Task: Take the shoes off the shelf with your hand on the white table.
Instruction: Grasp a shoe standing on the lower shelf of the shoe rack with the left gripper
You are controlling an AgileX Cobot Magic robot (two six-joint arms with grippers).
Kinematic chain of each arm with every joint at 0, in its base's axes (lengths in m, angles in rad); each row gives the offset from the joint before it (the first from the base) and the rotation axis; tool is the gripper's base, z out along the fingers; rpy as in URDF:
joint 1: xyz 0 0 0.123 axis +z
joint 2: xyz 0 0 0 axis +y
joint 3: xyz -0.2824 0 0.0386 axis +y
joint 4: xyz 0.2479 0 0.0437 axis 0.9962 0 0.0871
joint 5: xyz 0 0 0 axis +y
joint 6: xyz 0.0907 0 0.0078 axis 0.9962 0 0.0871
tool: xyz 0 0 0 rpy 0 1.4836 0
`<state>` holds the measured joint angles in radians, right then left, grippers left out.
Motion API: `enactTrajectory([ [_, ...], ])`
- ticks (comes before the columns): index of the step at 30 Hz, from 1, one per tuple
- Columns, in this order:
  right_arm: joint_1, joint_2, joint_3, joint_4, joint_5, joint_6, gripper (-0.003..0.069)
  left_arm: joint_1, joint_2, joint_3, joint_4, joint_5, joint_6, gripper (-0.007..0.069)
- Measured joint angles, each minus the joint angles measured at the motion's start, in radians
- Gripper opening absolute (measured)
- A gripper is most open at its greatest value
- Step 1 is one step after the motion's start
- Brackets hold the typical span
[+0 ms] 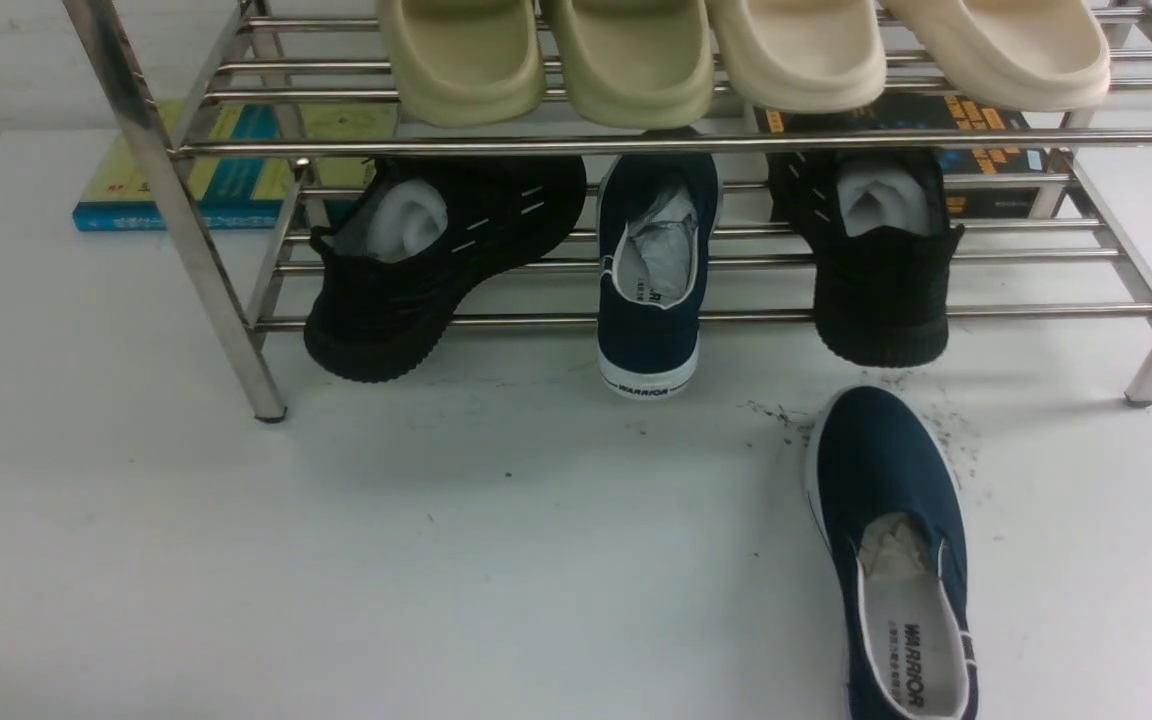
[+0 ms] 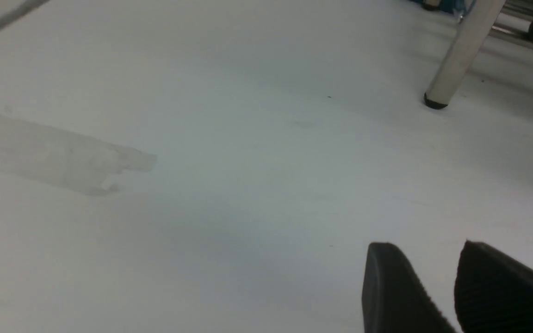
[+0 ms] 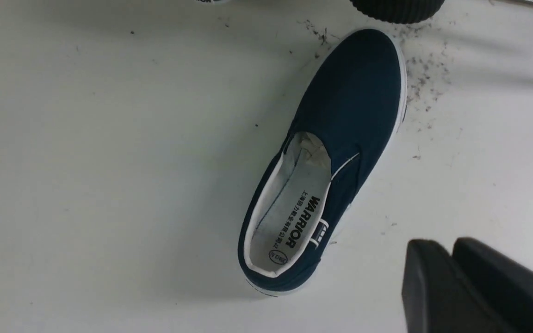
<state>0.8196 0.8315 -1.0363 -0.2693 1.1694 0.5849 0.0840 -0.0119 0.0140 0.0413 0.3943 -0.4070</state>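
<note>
The right pincer (image 3: pixel 447 244) hangs above the tabletop (image 3: pixel 109 185) with its fingers drawn together and nothing between them. Near it lies one navy shoe (image 3: pixel 340 129), flat on its sole, its toe pointing toward the shelf (image 1: pixel 191 230) among dark scuff marks (image 3: pixel 426 78). The left pincer (image 2: pixel 428 247) (low over bare tabletop, near one leg of the shelf) has its fingers parted and is likewise empty. The second navy shoe (image 1: pixel 651 270) sits on the shelf's lower tier between two black sneakers (image 1: pixel 436 260), its heel hanging over the front rail, down near the tabletop. Pale-green and cream slippers (image 1: pixel 636 60) line the upper tier, and books (image 1: pixel 226 180) lie behind.
</note>
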Motion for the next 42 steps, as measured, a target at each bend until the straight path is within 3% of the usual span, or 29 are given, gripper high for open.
enactTrajectory([
  [5, 0.0, -0.017, 0.0, -0.025, 0.008, 0.0, 0.0083, 0.0, 0.0, 0.002, -0.301, 0.0, -0.288, 0.0242],
  [7, 0.0, -0.021, 0.0, -0.034, 0.012, 0.0, 0.0084, 0.0, 0.0, 0.004, -0.368, 0.0, -0.352, 0.0242],
  [12, 0.0, -0.021, 0.0, -0.049, 0.017, 0.0, 0.0087, 0.0, 0.0, 0.007, -0.402, -0.016, -0.397, 0.0242],
  [19, 0.0, -0.021, 0.0, -0.049, 0.017, 0.0, 0.0099, 0.0, 0.0, 0.008, -0.442, -0.177, -0.397, 0.0242],
  [22, 0.0, -0.021, 0.0, -0.049, 0.017, 0.0, 0.0101, 0.0, 0.0, -0.034, -0.444, -0.15, -0.355, 0.0229],
  [28, 0.0, -0.021, 0.0, -0.049, 0.017, 0.0, 0.0109, 0.0, 0.146, -0.343, -0.427, 0.083, -0.065, 0.0071],
  [32, 0.0, -0.021, 0.0, -0.049, 0.0, 0.0, 0.0113, 0.0, 0.436, -0.607, -0.419, 0.38, 0.178, 0.0001],
  [36, 0.0, -0.021, 0.0, -0.049, -0.001, 0.0, 0.0116, 0.0, 0.758, -0.816, -0.424, 0.645, 0.414, 0.0001],
  [42, 0.0, -0.021, 0.0, -0.049, -0.001, 0.0, 0.0123, -0.026, 1.088, -0.957, -0.554, 0.766, 0.579, 0.0001],
])
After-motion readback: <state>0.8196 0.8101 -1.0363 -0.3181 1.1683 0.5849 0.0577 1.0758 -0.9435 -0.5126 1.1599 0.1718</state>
